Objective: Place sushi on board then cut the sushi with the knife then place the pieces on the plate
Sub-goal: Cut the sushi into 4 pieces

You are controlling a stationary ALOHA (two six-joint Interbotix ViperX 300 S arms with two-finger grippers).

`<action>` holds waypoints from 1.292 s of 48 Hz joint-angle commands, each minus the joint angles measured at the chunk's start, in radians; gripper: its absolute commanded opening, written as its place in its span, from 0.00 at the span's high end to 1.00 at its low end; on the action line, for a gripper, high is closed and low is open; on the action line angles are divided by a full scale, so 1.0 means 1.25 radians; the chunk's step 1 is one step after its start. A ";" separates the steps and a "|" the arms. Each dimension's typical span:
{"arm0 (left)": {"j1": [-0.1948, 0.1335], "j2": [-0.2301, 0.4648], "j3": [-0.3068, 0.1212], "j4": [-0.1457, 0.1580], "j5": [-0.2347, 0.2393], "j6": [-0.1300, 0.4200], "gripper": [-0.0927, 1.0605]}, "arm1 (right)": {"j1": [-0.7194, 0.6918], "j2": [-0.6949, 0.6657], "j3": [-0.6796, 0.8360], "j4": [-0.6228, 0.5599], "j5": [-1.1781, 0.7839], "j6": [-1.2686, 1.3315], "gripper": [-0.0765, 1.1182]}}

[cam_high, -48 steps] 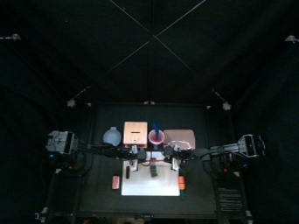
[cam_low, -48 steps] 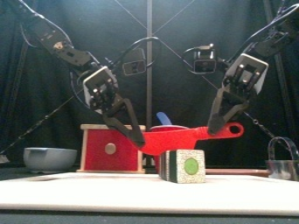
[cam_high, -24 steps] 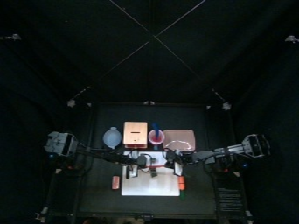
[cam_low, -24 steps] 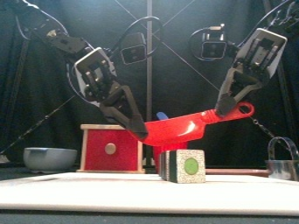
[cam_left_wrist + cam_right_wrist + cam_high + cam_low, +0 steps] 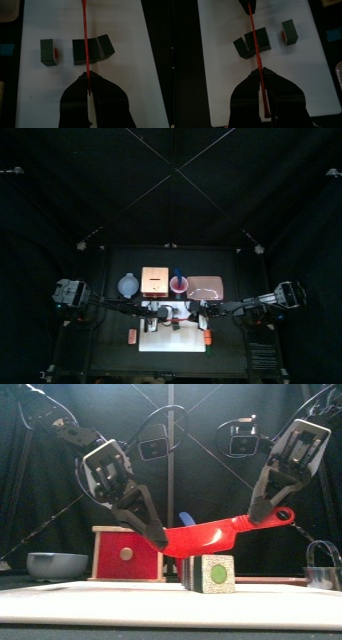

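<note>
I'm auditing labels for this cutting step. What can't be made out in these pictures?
Front view: the nearest sushi block hides any pieces behind it.
Left wrist view: the red knife shows edge-on; blade shape is lost.
Top view: arms partly cover the white board; sushi too small to count.

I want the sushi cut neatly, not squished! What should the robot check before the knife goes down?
1. Red plastic toy knife gripped at both ends, by the left tool and the right tool: ok.
2. Dark green toy sushi roll lying on the white cutting board: ok.
3. Knife raised clear of the sushi: ok.
4. Knife level: not ok, its handle end sits higher.
5. Blade over the seam of the joined blocks: cannot tell.
6. Flat pink tray waiting behind the board: ok.
</note>
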 commanded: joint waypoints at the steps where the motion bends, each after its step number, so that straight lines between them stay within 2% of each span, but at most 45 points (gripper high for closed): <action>1: -0.010 -0.005 -0.004 0.000 0.004 0.001 0.64 | 0.002 -0.010 -0.005 0.004 -0.001 0.004 0.64; 34: -0.005 0.047 -0.006 0.000 -0.009 0.000 0.64 | 0.006 0.072 -0.009 0.020 -0.013 0.004 0.64; 57: -0.012 0.052 -0.006 -0.021 -0.005 0.000 0.64 | 0.042 0.117 -0.025 0.063 -0.025 0.004 0.64; 62: -0.023 0.048 -0.006 -0.029 -0.004 0.001 0.64 | 0.060 0.118 -0.029 0.075 -0.025 0.004 0.64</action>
